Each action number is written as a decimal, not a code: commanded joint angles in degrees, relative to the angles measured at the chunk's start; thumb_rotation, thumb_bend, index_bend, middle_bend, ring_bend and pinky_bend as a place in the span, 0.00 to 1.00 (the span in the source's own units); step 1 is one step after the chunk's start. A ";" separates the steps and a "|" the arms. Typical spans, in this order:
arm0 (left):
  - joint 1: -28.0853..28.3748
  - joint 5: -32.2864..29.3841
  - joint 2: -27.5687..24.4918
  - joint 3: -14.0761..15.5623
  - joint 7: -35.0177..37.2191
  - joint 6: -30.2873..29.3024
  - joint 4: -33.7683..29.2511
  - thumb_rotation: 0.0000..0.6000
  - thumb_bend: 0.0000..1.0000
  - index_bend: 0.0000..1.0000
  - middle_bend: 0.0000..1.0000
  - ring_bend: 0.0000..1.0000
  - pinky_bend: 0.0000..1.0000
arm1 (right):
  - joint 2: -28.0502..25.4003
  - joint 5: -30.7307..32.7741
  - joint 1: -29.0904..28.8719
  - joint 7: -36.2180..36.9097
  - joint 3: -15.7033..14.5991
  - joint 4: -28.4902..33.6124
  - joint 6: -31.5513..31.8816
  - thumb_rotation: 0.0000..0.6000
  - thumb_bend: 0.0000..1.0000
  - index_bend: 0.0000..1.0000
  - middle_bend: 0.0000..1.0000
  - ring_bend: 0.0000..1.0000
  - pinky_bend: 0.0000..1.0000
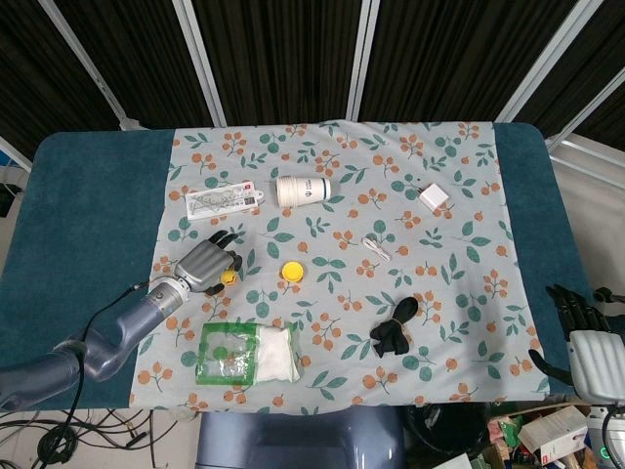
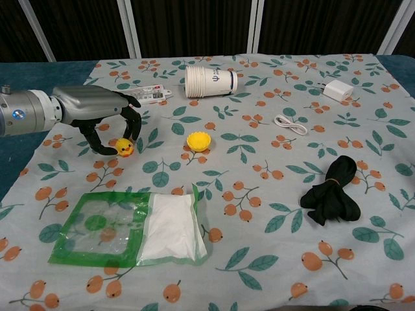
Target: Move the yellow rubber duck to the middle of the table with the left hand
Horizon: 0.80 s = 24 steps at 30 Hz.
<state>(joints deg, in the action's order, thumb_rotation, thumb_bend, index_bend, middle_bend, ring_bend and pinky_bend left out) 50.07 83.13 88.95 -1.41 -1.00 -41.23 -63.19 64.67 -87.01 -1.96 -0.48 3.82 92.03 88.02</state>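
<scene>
The yellow rubber duck point(image 2: 124, 148) stands on the flowered cloth at the left of the table; in the head view most of the duck point(image 1: 229, 277) shows past the fingers. My left hand point(image 2: 104, 115) arches over it, thumb on its left and fingers point(image 2: 133, 128) curled down behind it. I see no firm contact with the duck. In the head view the left hand point(image 1: 203, 264) covers only a bit of the duck. My right hand point(image 1: 586, 327) hangs off the table's right edge with its fingers apart and nothing in it.
A yellow fluted cup point(image 2: 198, 140) lies right of the duck. A green-edged bag of white powder point(image 2: 136, 227) lies in front. Behind are a flat packet point(image 2: 152, 96) and a stack of paper cups point(image 2: 209, 80) on its side. A white cable point(image 2: 290, 124), charger point(image 2: 337, 89) and black strap point(image 2: 334, 190) lie right.
</scene>
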 commanded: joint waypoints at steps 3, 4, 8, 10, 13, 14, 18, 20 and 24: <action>-0.02 -0.09 -0.02 0.02 -0.17 -0.15 -0.19 1.00 0.30 0.42 0.42 0.05 0.09 | -0.05 -0.02 0.01 0.06 -0.05 0.04 -0.05 1.00 0.10 0.10 0.06 0.09 0.18; -0.02 -0.13 -0.02 0.01 -0.18 -0.15 -0.24 1.00 0.30 0.42 0.42 0.05 0.09 | -0.05 -0.04 0.01 0.07 -0.05 0.03 -0.04 1.00 0.10 0.10 0.06 0.09 0.18; -0.12 -0.30 -0.20 0.05 -0.51 -0.31 -0.60 1.00 0.30 0.42 0.42 0.05 0.09 | -0.07 -0.21 -0.02 0.12 -0.14 0.05 -0.10 1.00 0.10 0.10 0.07 0.09 0.18; -0.09 -0.36 -0.30 0.11 -0.82 -0.19 -0.72 1.00 0.30 0.42 0.42 0.05 0.09 | -0.05 -0.22 -0.04 0.12 -0.11 0.05 -0.08 1.00 0.10 0.10 0.07 0.09 0.18; -0.07 -0.46 -0.30 0.03 -1.10 -0.31 -0.82 1.00 0.30 0.42 0.42 0.05 0.09 | -0.03 -0.17 -0.06 0.06 -0.10 0.04 -0.12 1.00 0.10 0.10 0.07 0.09 0.18; -0.07 -0.57 -0.28 -0.05 -1.07 -0.33 -0.82 1.00 0.30 0.42 0.42 0.05 0.09 | -0.02 -0.14 -0.06 0.04 -0.09 0.02 -0.13 1.00 0.10 0.10 0.07 0.09 0.18; 0.00 -0.79 -0.21 -0.14 -1.22 -0.23 -0.49 1.00 0.30 0.42 0.42 0.05 0.09 | -0.05 -0.01 -0.01 0.06 -0.08 0.04 -0.14 1.00 0.10 0.10 0.07 0.09 0.18; 0.02 -0.89 -0.14 -0.15 -1.17 -0.14 -0.40 1.00 0.30 0.42 0.42 0.05 0.08 | -0.05 0.06 -0.01 0.04 -0.06 0.02 -0.16 1.00 0.10 0.10 0.06 0.09 0.18; 0.00 -0.73 0.16 0.12 -1.28 -0.10 0.01 1.00 0.30 0.42 0.42 0.05 0.08 | -0.05 0.20 -0.04 -0.01 -0.08 0.06 -0.35 1.00 0.10 0.10 0.07 0.09 0.18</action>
<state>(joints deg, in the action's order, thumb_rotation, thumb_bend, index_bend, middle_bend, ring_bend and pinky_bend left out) 50.07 82.39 89.10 -1.31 -2.27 -41.34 -63.19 64.61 -86.81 -1.99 -0.49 3.74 92.09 87.68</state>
